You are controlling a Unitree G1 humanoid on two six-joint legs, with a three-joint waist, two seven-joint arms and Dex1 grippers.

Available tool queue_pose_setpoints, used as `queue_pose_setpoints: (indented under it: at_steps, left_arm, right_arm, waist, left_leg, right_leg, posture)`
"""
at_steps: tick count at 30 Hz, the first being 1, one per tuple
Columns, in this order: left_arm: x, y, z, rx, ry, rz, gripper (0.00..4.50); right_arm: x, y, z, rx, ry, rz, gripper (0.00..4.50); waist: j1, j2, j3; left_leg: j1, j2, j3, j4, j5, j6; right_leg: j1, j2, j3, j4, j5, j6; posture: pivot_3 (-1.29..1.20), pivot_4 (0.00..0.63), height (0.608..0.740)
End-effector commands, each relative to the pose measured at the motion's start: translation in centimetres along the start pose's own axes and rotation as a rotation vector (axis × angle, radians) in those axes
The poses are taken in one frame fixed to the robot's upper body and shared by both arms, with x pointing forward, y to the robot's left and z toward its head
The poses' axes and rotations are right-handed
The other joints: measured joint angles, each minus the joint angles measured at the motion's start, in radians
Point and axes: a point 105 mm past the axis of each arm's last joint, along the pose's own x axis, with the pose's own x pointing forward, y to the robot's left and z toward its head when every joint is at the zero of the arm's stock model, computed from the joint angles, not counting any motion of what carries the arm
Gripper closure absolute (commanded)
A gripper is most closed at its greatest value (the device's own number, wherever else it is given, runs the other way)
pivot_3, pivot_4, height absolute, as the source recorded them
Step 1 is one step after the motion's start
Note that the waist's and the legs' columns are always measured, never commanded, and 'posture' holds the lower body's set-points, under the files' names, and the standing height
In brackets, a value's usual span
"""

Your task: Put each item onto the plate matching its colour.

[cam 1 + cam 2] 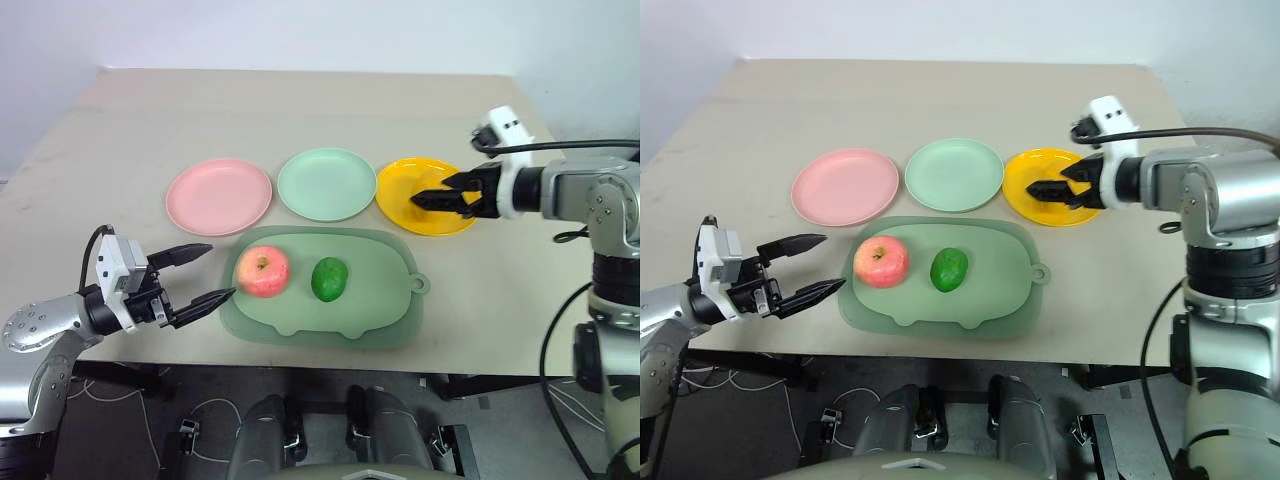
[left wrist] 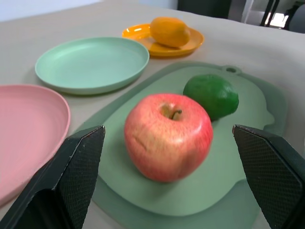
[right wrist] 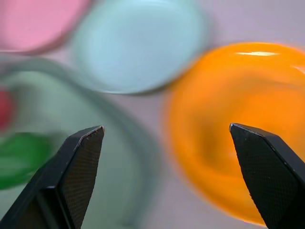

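A pink-red apple point(image 1: 264, 272) and a dark green fruit point(image 1: 329, 279) lie side by side on the pale-green tray point(image 1: 385, 300). Behind the tray stand the pink plate point(image 1: 218, 196), the mint green plate point(image 1: 326, 184) and the yellow-orange plate point(image 1: 400, 180). The mango point(image 2: 169, 31) rests on the yellow-orange plate. My right gripper point(image 1: 420, 199) hovers open over that plate, with nothing between its fingers. My left gripper point(image 1: 221, 270) is open and level at the tray's left edge, pointing at the apple without touching it.
The tray has a small tab point(image 1: 419, 284) on its right side, near the table's front edge. Bare tabletop stretches behind the plates and to both sides of them.
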Motion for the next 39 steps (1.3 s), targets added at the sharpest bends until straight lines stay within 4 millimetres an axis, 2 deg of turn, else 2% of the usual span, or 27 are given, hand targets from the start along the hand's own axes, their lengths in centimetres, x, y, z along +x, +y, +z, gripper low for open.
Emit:
queue_pose_setpoints:
  at_steps: [1,4,7,15,24,30,39]
  left_arm:
    - [0.3,0.1,1.1,0.035,-0.019,-0.018,0.0]
    - [0.6,0.4,1.2,0.036,-0.022,-0.024,0.0]
    - [1.0,0.2,1.2,0.037,-0.02,-0.042,0.0]
    - [1.4,-0.5,0.8,0.028,-0.009,-0.064,0.0]
    - [1.0,-0.2,0.0,0.025,0.0,-0.059,0.0]
    - [1.0,0.2,-0.3,0.04,-0.012,-0.049,0.0]
    - [0.4,0.1,-0.5,0.01,-0.027,-0.058,0.0]
  right_arm:
    - [0.6,3.1,-0.6,-0.008,0.005,0.114,0.03]
    - [2.1,5.5,-2.2,0.001,0.028,0.227,0.03]
    - [3.5,6.4,-3.3,0.049,0.06,0.264,0.03]
    - [4.9,6.2,-4.1,0.19,0.112,0.26,0.03]
    - [6.6,8.4,-5.0,0.232,0.173,0.312,0.03]
    - [7.7,9.3,-6.5,0.232,0.23,0.304,0.03]
    - [8.1,8.9,-5.8,0.189,0.205,0.244,0.03]
  waist:
    - [0.002,0.0,0.0]
    - [0.009,0.0,0.0]
    - [0.004,0.0,0.0]
    - [0.001,0.0,0.0]
    - [0.002,0.0,-0.001]
    - [0.003,0.0,-0.001]
    - [0.002,0.0,-0.001]
  left_leg:
    - [0.0,0.0,0.0,0.0,0.0,0.0]
    - [-0.002,-0.001,0.0,0.0,0.0,0.0]
    - [-0.002,-0.001,0.0,0.0,0.0,0.0]
    - [-0.001,-0.001,0.0,0.0,0.0,0.0]
    - [-0.001,-0.001,0.001,0.001,0.0,0.0]
    - [0.0,-0.001,0.001,0.001,0.0,0.0]
    - [0.0,-0.001,0.001,0.001,0.0,0.0]
  right_leg:
    - [0.0,0.0,0.0,0.0,0.0,0.0]
    - [0.0,0.0,0.0,-0.001,0.0,0.0]
    - [0.0,0.0,0.0,-0.001,0.001,-0.001]
    - [0.0,0.001,0.0,0.0,0.001,0.0]
    - [0.001,0.001,0.0,0.001,0.001,0.0]
    - [0.001,0.001,0.0,0.001,0.001,0.0]
    - [0.001,0.002,0.0,0.002,0.001,0.0]
  posture:
    - [0.0,0.15,0.696]
    - [0.0,0.15,0.696]
    - [0.0,0.15,0.696]
    - [0.0,0.15,0.696]
    - [0.0,0.15,0.696]
    - [0.0,0.15,0.696]
    - [0.0,0.15,0.696]
